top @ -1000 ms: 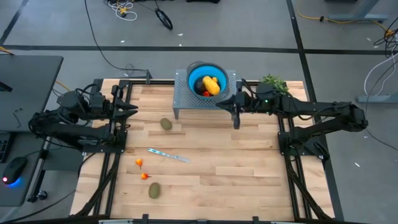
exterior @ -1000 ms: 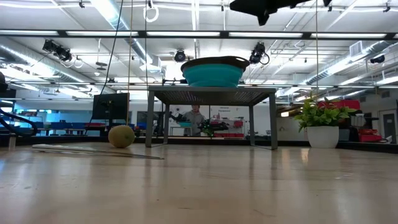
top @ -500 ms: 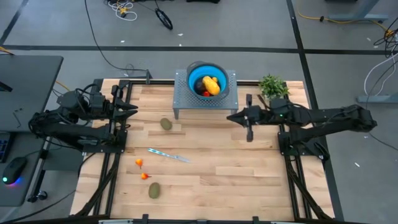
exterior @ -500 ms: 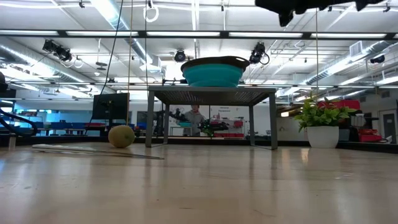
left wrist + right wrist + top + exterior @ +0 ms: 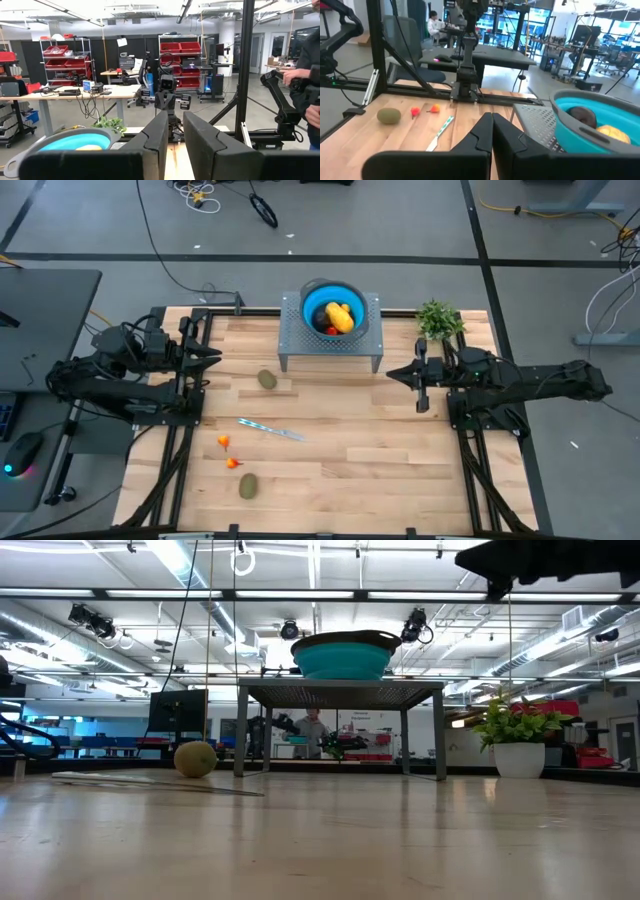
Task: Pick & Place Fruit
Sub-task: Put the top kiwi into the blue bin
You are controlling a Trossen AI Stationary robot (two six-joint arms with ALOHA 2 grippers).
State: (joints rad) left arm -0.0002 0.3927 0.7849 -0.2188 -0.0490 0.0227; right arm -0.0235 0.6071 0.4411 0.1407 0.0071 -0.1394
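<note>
Right tool [image 5: 394, 372], right of frame centre: closed, empty. Left tool [image 5: 216, 355], left edge of the tabletop [image 5: 340, 450]: fingers slightly apart, empty. Yellow fruit [image 5: 340, 317] in blue bowl [image 5: 312, 308], top centre; kiwis [image 5: 267, 379] centre-left and lower left.

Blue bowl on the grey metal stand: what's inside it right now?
The blue bowl holds an elongated yellow-orange fruit, a small red piece and a dark brownish piece. Anything beneath them is hidden.

Table centre lying open; metal stand [image 5: 330, 340] (holding bowl [image 5: 330, 310]) blocking the far edge, knife [image 5: 270, 429] lying mid-left.
</note>
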